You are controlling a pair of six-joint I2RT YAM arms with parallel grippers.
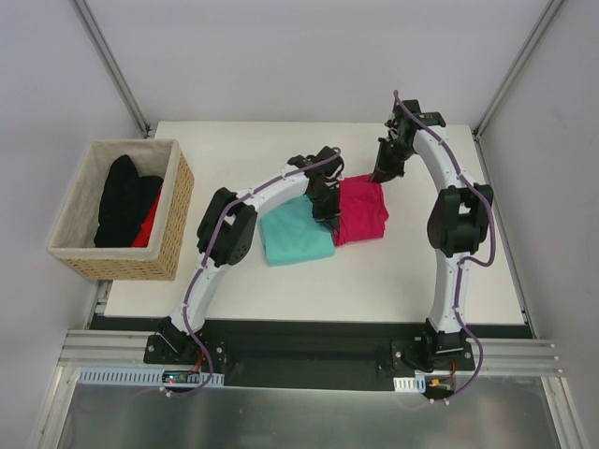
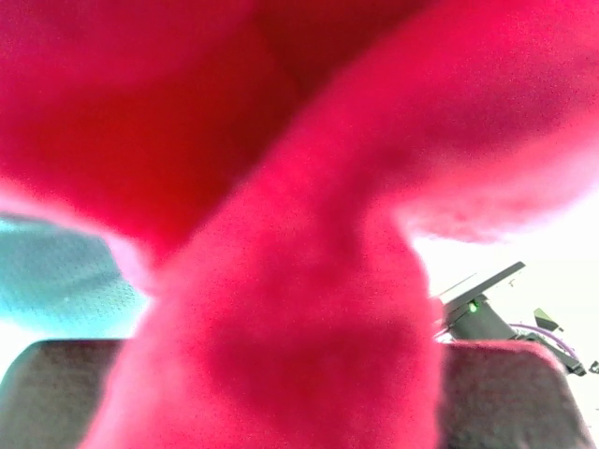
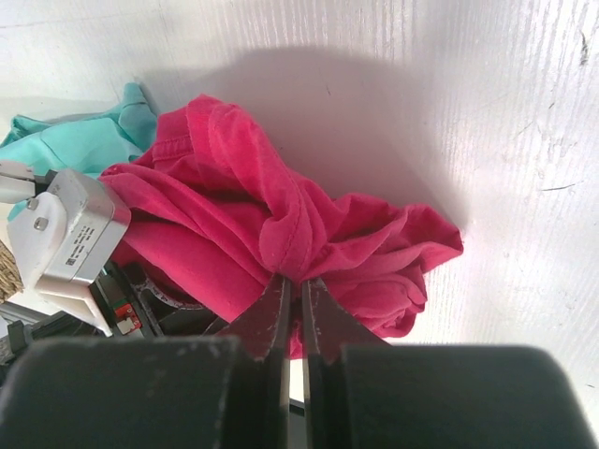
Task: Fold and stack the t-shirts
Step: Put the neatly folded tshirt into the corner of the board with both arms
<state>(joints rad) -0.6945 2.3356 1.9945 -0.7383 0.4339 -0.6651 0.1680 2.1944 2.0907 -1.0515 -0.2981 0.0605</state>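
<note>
The magenta-pink t-shirt (image 1: 363, 211) is held up bunched between my grippers over the white table (image 1: 412, 281), and its left edge overlaps the folded teal-mint t-shirt (image 1: 295, 236). My left gripper (image 1: 328, 200) is at the pink shirt's left edge. Pink cloth (image 2: 299, 281) fills the left wrist view and runs between its fingers, with teal cloth (image 2: 56, 271) behind. My right gripper (image 3: 292, 283) is at the shirt's far right corner (image 1: 382, 175), shut on a raised fold of the pink shirt (image 3: 281, 215). The teal shirt (image 3: 84, 140) shows beyond it.
A wicker basket (image 1: 173, 224) with a white liner stands off the table's left edge and holds black and red cloth (image 1: 126, 201). The left arm's wrist (image 3: 70, 234) is close to my right gripper. Grey frame posts stand at the far corners.
</note>
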